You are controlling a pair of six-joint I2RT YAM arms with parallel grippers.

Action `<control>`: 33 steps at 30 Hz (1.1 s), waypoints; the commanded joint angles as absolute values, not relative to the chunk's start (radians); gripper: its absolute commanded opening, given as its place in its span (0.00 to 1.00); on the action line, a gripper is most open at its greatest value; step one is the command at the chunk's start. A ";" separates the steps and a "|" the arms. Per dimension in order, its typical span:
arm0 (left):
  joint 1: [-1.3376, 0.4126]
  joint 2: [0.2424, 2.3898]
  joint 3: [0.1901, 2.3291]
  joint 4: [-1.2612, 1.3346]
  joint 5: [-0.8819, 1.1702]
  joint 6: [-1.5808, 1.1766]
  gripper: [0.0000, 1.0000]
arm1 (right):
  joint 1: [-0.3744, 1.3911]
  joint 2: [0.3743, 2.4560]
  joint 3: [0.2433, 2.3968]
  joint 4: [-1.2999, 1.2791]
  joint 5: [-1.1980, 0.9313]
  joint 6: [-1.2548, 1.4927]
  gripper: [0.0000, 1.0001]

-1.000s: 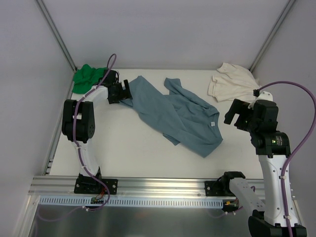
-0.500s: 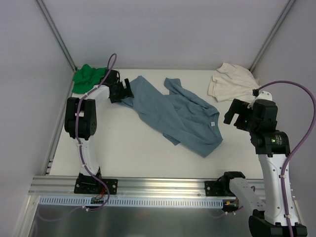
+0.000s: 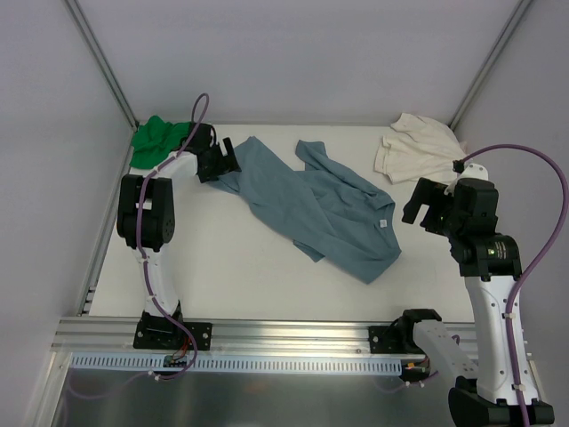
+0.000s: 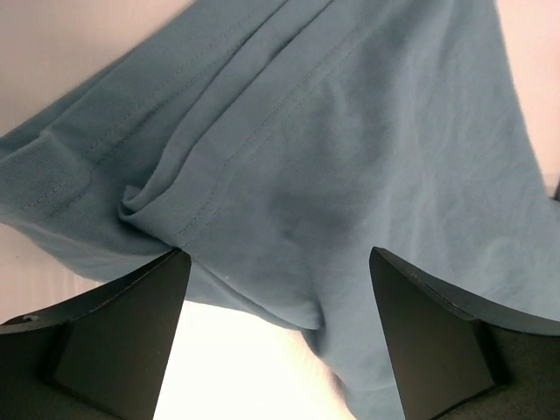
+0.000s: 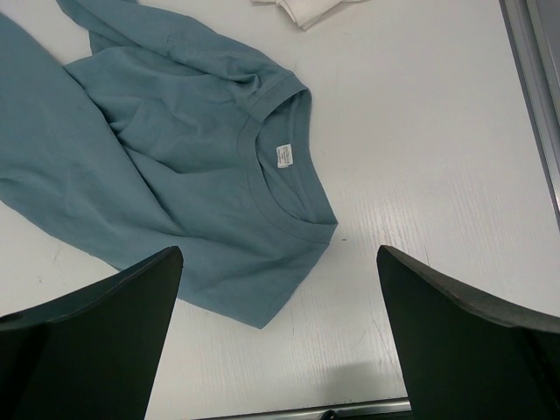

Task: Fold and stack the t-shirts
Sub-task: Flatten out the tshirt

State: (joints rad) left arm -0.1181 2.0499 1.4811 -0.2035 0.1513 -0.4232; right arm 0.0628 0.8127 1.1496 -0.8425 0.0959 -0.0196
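Compared with a second ago, the left gripper (image 3: 227,163) sits slightly further along the far-left corner of the blue-grey t-shirt (image 3: 311,209); the shirt lies as it did. The right gripper (image 3: 425,206) has stayed where it was. I read this as a grasp being set up, with no fold begun yet. In the left wrist view the jaws stand wide apart, with a doubled hem of the shirt (image 4: 289,157) lying in the gap, not pinched. In the right wrist view the jaws are also wide and hold nothing; they hang above bare table (image 5: 420,175), just to the right of the collar and its white neck tag (image 5: 284,155). The shirt lies crumpled and slanted across the middle of the table. The green t-shirt (image 3: 156,138) is bunched just beyond the shirt's far-left corner, close behind the left gripper. The cream-white t-shirt (image 3: 418,147) lies well apart from the shirt, off its far-right side. Nearer the arm bases than the shirt, the table shows a broad bare strip, which I judge the best room for spreading it. On the far-left side, the enclosure wall and the green t-shirt leave the left arm little margin.
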 commanded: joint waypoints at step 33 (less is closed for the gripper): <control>-0.110 2.065 1.548 -0.298 -0.018 -0.345 0.86 | 0.087 0.804 1.155 -0.831 0.138 -0.043 0.99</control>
State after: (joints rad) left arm -0.1165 2.0598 1.5551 -0.2855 0.0334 -0.3721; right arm 0.0788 0.8127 1.1496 -0.8425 0.1200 -0.0212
